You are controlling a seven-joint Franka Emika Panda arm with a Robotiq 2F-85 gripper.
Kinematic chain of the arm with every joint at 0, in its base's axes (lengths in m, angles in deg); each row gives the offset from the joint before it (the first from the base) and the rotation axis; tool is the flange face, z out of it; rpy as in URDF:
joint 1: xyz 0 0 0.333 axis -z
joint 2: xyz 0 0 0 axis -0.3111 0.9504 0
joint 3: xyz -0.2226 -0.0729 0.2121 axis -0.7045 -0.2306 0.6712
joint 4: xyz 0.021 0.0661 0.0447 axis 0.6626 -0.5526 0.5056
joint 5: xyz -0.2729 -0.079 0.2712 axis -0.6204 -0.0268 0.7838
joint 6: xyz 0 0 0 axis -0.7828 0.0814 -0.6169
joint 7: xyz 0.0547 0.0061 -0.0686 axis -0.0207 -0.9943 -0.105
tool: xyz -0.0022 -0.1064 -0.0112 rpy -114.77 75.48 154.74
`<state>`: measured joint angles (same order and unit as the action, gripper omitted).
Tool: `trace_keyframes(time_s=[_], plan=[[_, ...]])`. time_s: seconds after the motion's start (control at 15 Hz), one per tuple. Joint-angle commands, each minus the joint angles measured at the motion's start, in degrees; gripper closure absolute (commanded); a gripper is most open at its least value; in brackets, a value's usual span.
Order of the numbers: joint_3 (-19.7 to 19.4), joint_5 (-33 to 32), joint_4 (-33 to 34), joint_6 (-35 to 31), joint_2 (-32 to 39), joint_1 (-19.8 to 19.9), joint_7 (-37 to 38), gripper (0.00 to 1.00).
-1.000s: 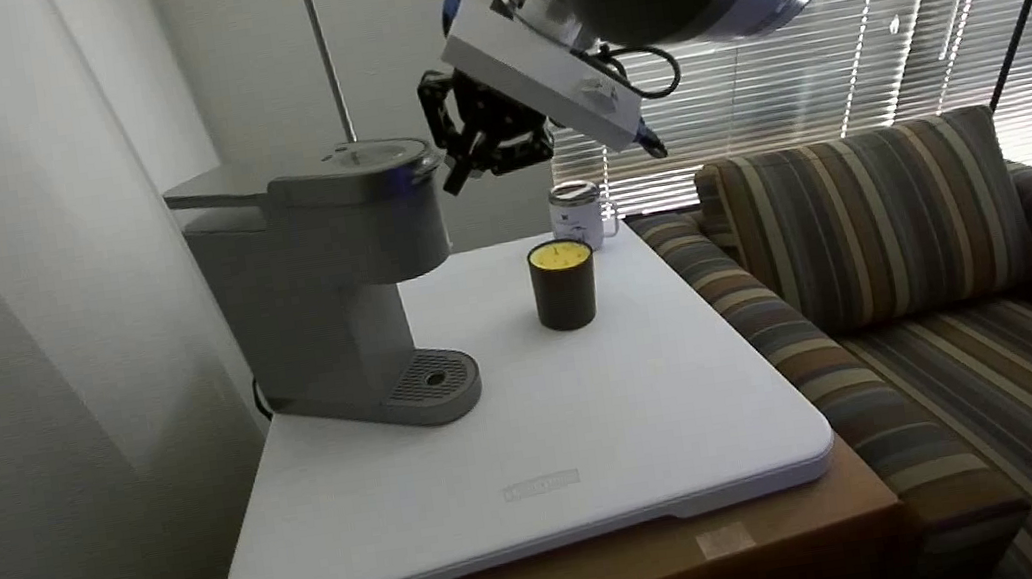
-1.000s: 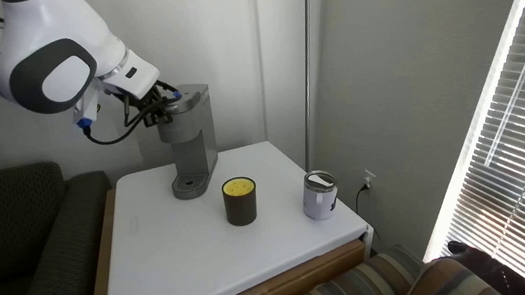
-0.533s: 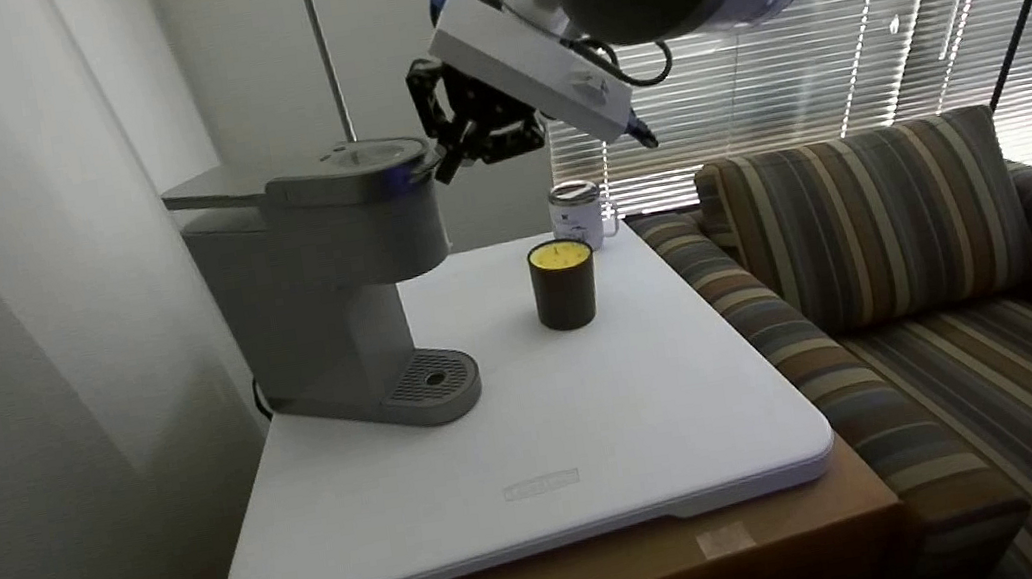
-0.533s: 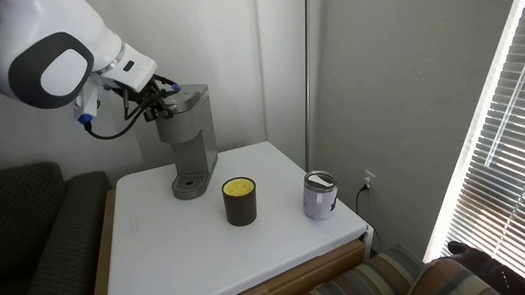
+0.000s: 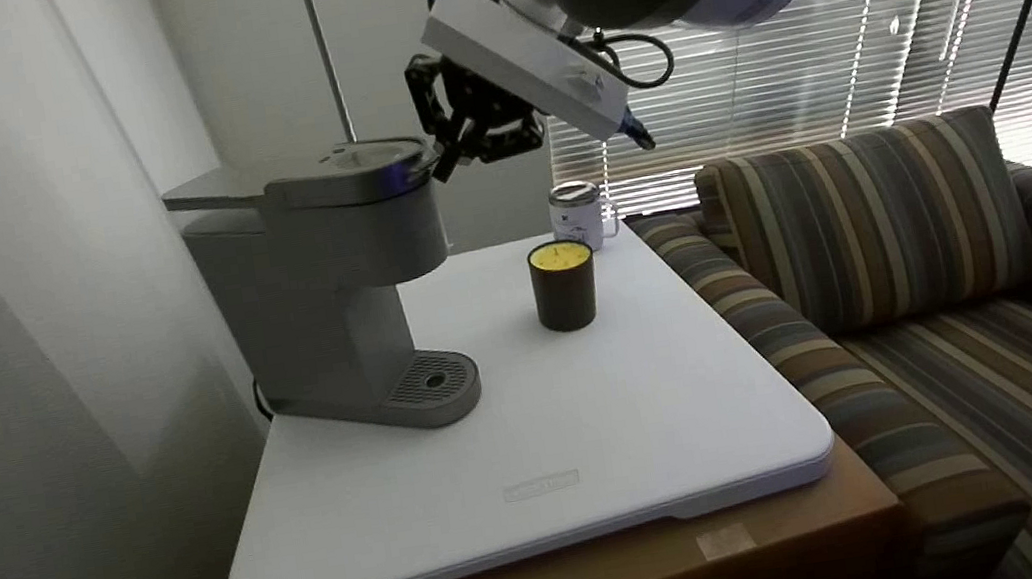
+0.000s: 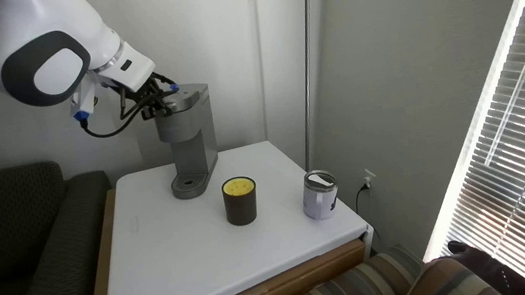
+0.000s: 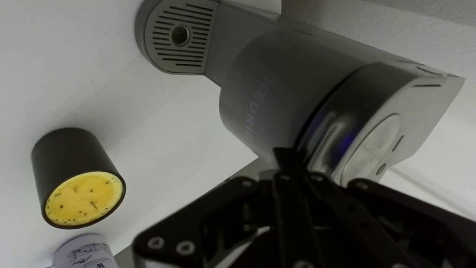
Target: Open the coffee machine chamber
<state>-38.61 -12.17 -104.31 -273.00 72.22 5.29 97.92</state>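
Observation:
The grey coffee machine (image 5: 305,299) stands upright on the white table, also in view in an exterior view (image 6: 190,149) and in the wrist view (image 7: 275,82). Its chamber (image 5: 378,238) is the rounded head, with the lid (image 7: 375,93) down on it. A shiny front lip (image 7: 327,141) shows on the lid. My gripper (image 5: 443,168) is shut, its fingertips together at the seam under this lip, in the wrist view (image 7: 292,158) too. Nothing shows between the fingers (image 7: 293,208). Whether the tips touch the lip I cannot tell. In an exterior view cables partly hide the gripper (image 6: 162,111).
A dark cup with a yellow top (image 5: 565,295) stands in front of the machine. A white lidded mug (image 6: 319,197) stands near the table's edge. A wall (image 5: 72,291) is close behind the machine. A striped sofa (image 5: 871,229) adjoins the white table (image 5: 635,414).
My gripper has moved slightly up and in toward the machine, so its tips now meet the front of the lid in view. The lid has not visibly moved.

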Motion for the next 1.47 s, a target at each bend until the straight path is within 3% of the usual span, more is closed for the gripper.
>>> trace_keyframes(time_s=[0.0, 0.27, 1.4], plan=[[0.9, 2.1, -0.4, -0.5, -1.7, 0.6, -2.4, 1.00], [0.1, -0.6, -0.2, -0.6, -3.0, 0.1, -0.6, 1.00], [-1.3, -1.7, 4.3, 1.2, -4.1, -0.7, -0.8, 1.00]])
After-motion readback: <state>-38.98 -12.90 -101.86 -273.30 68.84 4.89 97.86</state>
